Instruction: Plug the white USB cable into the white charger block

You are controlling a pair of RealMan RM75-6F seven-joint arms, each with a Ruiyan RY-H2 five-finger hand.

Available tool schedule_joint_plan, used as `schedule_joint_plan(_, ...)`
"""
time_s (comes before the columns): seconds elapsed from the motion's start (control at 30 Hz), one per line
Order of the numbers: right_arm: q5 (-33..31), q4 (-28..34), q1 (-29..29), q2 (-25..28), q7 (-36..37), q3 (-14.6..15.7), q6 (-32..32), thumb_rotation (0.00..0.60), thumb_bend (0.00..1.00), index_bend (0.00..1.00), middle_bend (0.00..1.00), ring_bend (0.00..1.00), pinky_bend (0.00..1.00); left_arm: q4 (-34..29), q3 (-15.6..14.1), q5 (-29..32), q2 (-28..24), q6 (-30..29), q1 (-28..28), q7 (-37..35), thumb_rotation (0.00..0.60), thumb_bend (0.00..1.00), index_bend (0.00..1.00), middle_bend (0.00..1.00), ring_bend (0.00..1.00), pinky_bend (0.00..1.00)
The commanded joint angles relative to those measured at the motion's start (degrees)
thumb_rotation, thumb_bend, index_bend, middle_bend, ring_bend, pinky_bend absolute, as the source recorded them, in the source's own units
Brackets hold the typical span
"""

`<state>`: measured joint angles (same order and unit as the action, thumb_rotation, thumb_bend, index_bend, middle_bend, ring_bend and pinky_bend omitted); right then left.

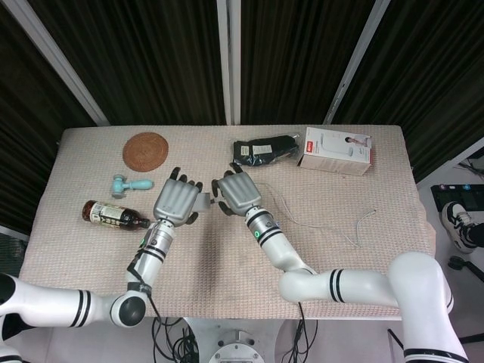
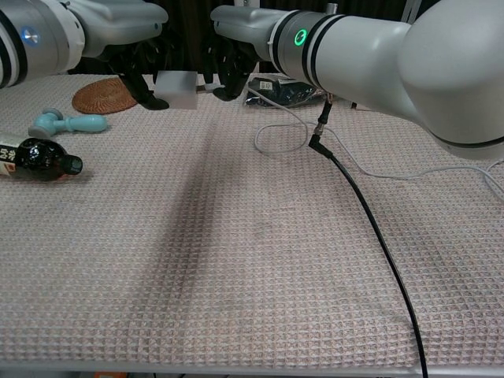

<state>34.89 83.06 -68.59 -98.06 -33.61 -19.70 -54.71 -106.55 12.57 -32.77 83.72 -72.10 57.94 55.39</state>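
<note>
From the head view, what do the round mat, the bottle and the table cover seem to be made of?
Round mat: probably woven rattan or straw; brown, matte, with faint concentric rings.
Bottle: glass or hard plastic, I cannot tell which; dark and glossy, with a paper-like printed label.
Table cover: seemingly a soft textile, beige and matte; the chest view shows a regular waffle weave.

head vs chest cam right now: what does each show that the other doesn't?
Only the head view: the white product box at the table's far right, the cable's free end, and the backs of both hands from above.

Only the chest view: the charger block's side face, seen level with the right hand's fingers right beside it, and the black arm cable trailing across the cloth.

Both: left hand, right hand, white USB cable, woven coaster, teal tool, dark bottle, black pouch.
</note>
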Motion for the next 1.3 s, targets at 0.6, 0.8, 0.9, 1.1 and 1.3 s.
schedule_joint_plan(0.6, -0.7, -2.0, 1.0, -2.9, 3.7, -2.0, -1.7, 0.6, 0.33, 0.62, 0.54, 0.28, 0.08, 0.8, 1.5, 2.9, 1.1, -2.0, 1.4, -0.4, 0.564, 0.3, 0.46, 0.48, 0.28, 0.13)
schedule_joint_plan(0.8, -1.3, -2.6, 1.4, -3.7, 5.3, -3.0, -1.5, 0.6, 0.33, 0.62, 0.54, 0.28, 0.07, 1.2, 1.6, 3.5, 1.7, -2.4, 1.7, -0.2, 0.565, 0.3, 0.46, 0.48, 0.28, 0.13)
schedule_joint_plan(0.9, -1.6, -2.9, 1.2, -4.1, 5.2, -3.4, -1.6, 0.6, 0.33, 0.62, 0.54, 0.28, 0.07, 1.4, 1.7, 3.8, 2.2, -2.4, 2.1, 0.2, 0.568, 0.3, 0.46, 0.48, 0.28, 0.14)
schedule_joint_plan(1.1, -2.4, -3.3, 1.1, -4.7, 5.1, -3.8, -1.5, 0.6, 0.33, 0.62, 0.54, 0.28, 0.07, 2.0, 2.0, 4.3, 2.7, -2.5, 2.5, 0.2, 0.568, 0.3, 0.46, 0.48, 0.28, 0.14)
schedule_joint_plan(1.3, -2.5, -3.7, 1.1, -5.3, 5.6, -4.2, -1.5, 0.6, 0.33, 0.62, 0.54, 0.28, 0.08, 2.4, 1.9, 4.5, 3.0, -2.2, 2.7, 0.1, 0.572, 0.3, 0.46, 0.48, 0.28, 0.14)
